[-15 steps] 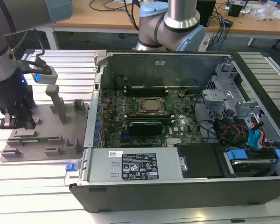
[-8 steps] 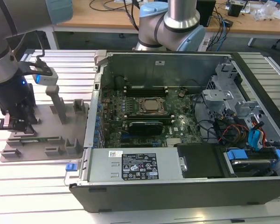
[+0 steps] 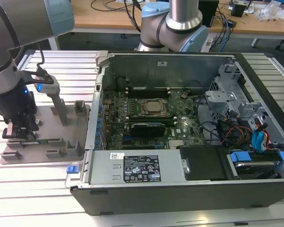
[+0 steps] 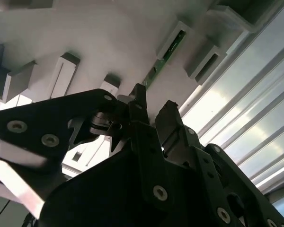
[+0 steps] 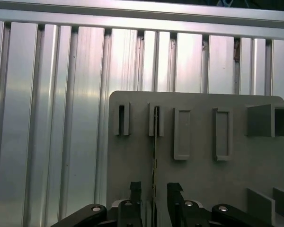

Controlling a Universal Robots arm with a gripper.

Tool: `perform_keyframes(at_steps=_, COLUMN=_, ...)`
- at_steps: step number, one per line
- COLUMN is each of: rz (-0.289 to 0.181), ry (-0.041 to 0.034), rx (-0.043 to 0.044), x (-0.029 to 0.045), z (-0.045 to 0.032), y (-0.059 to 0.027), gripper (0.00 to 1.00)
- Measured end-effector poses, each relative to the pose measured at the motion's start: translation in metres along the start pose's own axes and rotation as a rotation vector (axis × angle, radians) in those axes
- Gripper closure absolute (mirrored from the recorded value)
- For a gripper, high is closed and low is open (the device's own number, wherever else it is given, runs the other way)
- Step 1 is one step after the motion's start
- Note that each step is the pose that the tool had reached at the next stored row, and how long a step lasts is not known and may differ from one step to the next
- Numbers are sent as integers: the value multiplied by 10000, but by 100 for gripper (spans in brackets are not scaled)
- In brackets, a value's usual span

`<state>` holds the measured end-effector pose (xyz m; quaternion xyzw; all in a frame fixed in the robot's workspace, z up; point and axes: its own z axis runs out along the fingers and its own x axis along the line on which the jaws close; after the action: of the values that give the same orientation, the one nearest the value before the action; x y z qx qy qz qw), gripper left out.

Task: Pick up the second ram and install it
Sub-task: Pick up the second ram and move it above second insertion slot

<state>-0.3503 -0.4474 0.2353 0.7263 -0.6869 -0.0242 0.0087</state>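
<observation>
1. The gripper [image 5: 154, 187] hangs over the grey fixture tray [image 3: 46, 118] at the exterior view's lower left, its jaws parted and holding nothing.
2. The second ram [image 5: 155, 142] stands on edge in a tray slot, between the fingers and clear of both.

Hand [image 5: 154, 186] low, fingers [image 5: 135, 190] apparently apart

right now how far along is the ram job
Early. Done: the gripper is down at the tray, open and straddling the ram. In hand: nothing; the ram stands on edge in its tray slot, not gripped. Left: it is neither lifted nor seated in the motherboard.
</observation>
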Motion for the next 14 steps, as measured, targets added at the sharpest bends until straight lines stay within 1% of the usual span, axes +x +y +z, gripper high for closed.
perform_keyframes(at_steps=4, rz=-3, ry=0, rx=0, x=2, z=143, y=3, gripper=64)
perform_keyframes(at_steps=8, rz=-4, ry=0, rx=1, x=2, z=302, y=78, gripper=64)
perform_keyframes(at_steps=9, rz=-6, ry=1, rx=0, x=3, z=344, y=81, gripper=64)
perform_keyframes(at_steps=11, rz=-3, ry=1, rx=-1, x=3, z=377, y=81, gripper=64)
perform_keyframes(at_steps=14, rz=-3, ry=-6, rx=1, x=3, z=380, y=80, gripper=64)
